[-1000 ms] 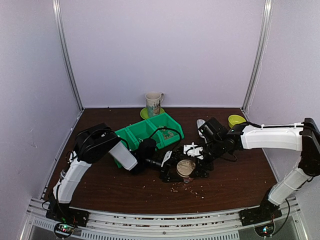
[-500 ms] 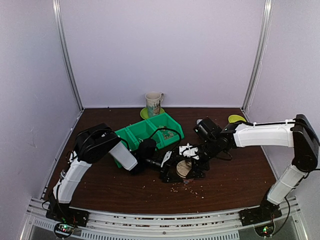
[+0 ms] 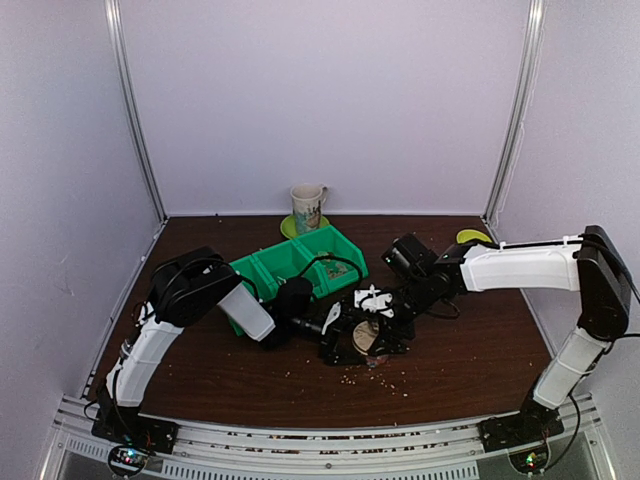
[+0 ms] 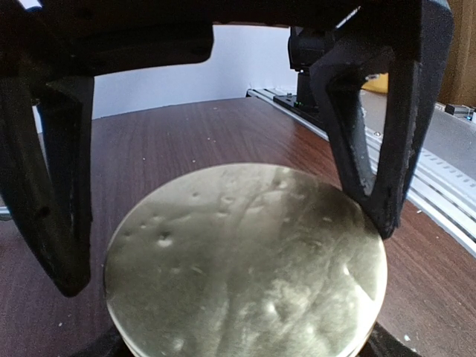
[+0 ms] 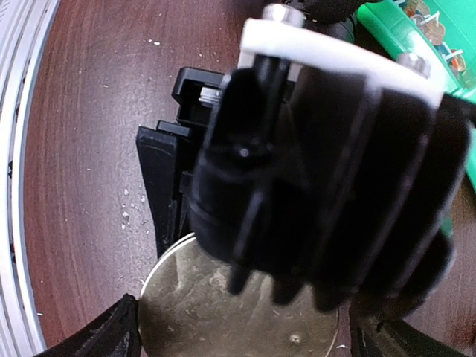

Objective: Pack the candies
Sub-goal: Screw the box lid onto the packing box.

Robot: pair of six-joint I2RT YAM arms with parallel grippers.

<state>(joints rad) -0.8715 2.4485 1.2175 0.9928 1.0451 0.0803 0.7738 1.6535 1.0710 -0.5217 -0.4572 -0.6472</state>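
Lavender walls [image 3: 330, 100] enclose a dark wood table [image 3: 480, 360]. Green bins [image 3: 290, 258] sit left of centre, and a mug [image 3: 307, 205] stands at the back wall. The round tan lid [image 4: 245, 275] is at mid-frame in the top view, just right of the bins, with both arms meeting over it. Left gripper [image 4: 227, 253]: jaws set around the lid, one finger [image 4: 364, 178] against its rim on the right, the other against the left edge. Judged to be gripping the lid. Right gripper [image 5: 245, 327]: jaws wide apart, a finger [image 5: 104, 335] in each bottom corner of its wrist view, flanking the lid. Contact cannot be told; it reads as open. The left gripper's body fills most of that view. Crumbs or chips: tiny specks on bare table just below the lid in the top view, toward the near edge, too small to tell colours. The bin compartment nearest the lid shows the candies. A bit of the clear jar body shows under the lid, with reddish and bluish contents. Progress, as a judgement: packing is unfinished. Candies are still in the green bins, and the lid is being handled rather than set aside. How much is already packed cannot be told. Left to do: pack candies from the green bins, then close up.
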